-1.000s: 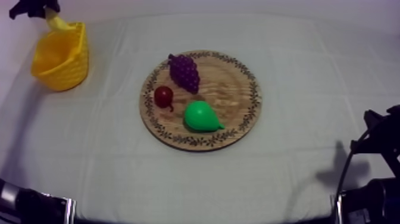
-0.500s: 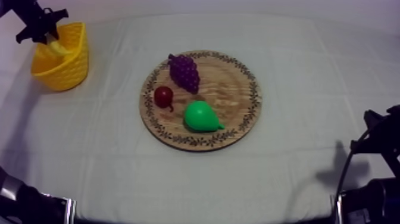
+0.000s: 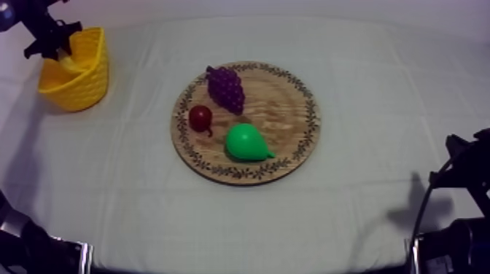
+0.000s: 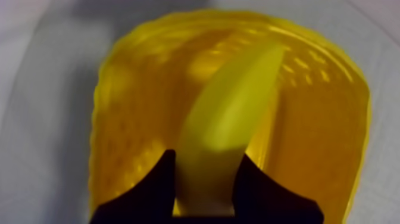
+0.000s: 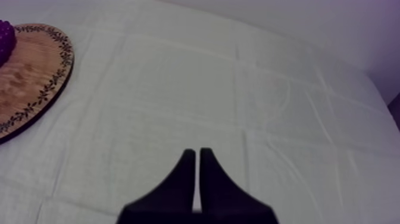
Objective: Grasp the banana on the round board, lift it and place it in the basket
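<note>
The yellow banana (image 4: 229,119) stands between my left gripper's (image 4: 205,190) two black fingers, which press on its sides, and it reaches down inside the yellow basket (image 4: 309,137). From above, the left gripper (image 3: 49,40) hangs over the basket (image 3: 76,80) at the far left, with the banana (image 3: 68,63) below the rim. The round wooden board (image 3: 288,109) in the middle carries purple grapes (image 3: 224,87), a small red fruit (image 3: 200,117) and a green pear (image 3: 246,142). My right gripper (image 5: 197,156) is shut on nothing, high over the cloth, right of the board (image 5: 30,77).
My right arm (image 3: 461,178) rests at the lower right edge of the table. Part of my left arm (image 3: 36,251) shows at the lower left. The grapes (image 5: 5,33) peek in at the board's edge in the right wrist view.
My left gripper has come down with the banana from above the basket's rim into the basket. The right arm and the fruit on the board have not moved.
</note>
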